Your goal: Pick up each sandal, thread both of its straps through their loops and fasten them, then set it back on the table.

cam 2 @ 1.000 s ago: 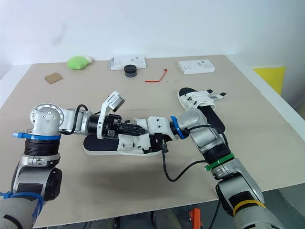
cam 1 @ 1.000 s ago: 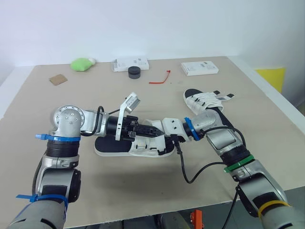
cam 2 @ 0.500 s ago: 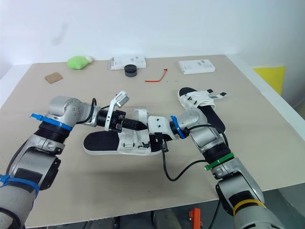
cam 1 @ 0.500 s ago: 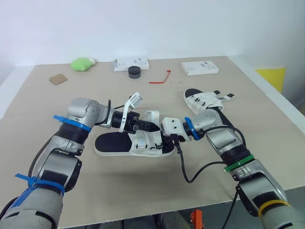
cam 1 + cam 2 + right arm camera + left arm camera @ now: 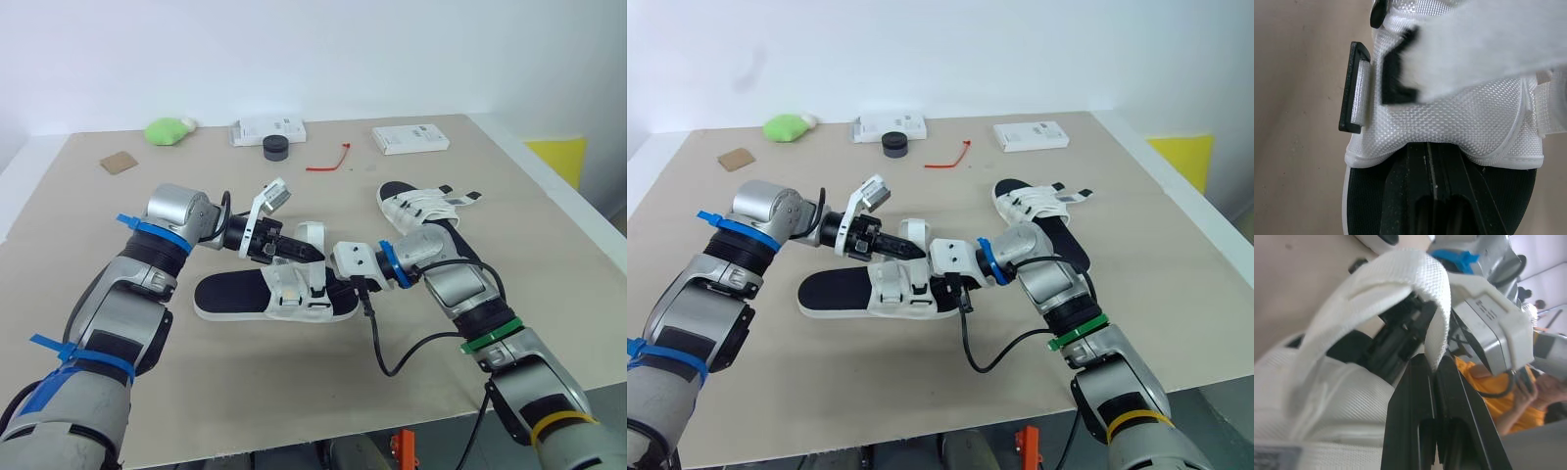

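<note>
L gripper (image 5: 310, 255), pinched shut on strap (image 5: 315, 233), has pulled it up off sandal (image 5: 230, 294) lying mid-table (image 5: 294, 392). R gripper (image 5: 1433, 152), fingers closed, braces under upper. Strap's free, not yet thru loop (image 5: 1354, 88).

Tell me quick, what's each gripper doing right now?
Left gripper: closed, pinching the white strap of the sandal.
Right gripper: closed, tucked under that sandal's upper.

Bright, soft light from above spreads evenly over the flat beige table (image 5: 78, 215), leaving just a thin dark shadow under the near edge of the black-soled white strap sandal (image 5: 235, 291).
</note>
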You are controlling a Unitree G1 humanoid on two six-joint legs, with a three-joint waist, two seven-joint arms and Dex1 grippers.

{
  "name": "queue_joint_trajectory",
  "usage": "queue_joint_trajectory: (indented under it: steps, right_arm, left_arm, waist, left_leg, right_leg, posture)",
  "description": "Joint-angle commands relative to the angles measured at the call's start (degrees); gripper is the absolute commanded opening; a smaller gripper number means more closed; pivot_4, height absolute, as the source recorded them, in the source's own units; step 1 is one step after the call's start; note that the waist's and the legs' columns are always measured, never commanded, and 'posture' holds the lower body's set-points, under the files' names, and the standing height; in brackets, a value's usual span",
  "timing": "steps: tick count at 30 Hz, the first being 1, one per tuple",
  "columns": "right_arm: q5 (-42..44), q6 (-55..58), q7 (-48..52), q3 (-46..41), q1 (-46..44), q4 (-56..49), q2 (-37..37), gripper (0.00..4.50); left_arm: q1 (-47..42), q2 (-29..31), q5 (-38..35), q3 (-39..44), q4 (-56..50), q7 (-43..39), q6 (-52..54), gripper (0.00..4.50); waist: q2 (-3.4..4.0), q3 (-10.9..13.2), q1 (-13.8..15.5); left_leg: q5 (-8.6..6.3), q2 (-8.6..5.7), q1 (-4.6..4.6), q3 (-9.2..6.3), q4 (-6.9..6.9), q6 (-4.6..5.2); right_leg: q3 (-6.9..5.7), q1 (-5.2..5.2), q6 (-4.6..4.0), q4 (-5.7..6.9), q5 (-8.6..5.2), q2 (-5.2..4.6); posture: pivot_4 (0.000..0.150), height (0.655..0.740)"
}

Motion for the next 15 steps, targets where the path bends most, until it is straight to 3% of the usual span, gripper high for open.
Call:
queue_joint_trajectory:
  steps: [1, 15]
  right_arm:
    - [-3.61, 1.52, -0.55, 3.15, 2.58, 2.82, -0.95, 0.0]
    - [-3.64, 1.7, -0.71, 3.26, 2.88, 2.04, -1.05, 0.0]
  left_arm:
    - [-0.41, 0.53, 0.27, -0.12, -2.11, -1.98, 1.07, 0.05]
    - [-0.41, -2.5, 2.02, 1.01, 0.28, -0.61, 1.98, 0.05]
  waist:
    - [0.0, 0.0, -0.08]
    - [0.0, 0.0, -0.14]
  left_leg:
    - [0.0, 0.0, 0.0, 0.0, 0.0, 0.0]
    - [0.0, 0.0, 0.0, -0.01, 0.0, 0.01]
  right_leg:
    - [0.0, 0.0, 0.0, 0.0, 0.0, 0.0]
    - [-0.01, 0.01, 0.01, 0.0, 0.0, 0.0]
  posture:
    - [0.15, 0.74]
    - [0.15, 0.74]
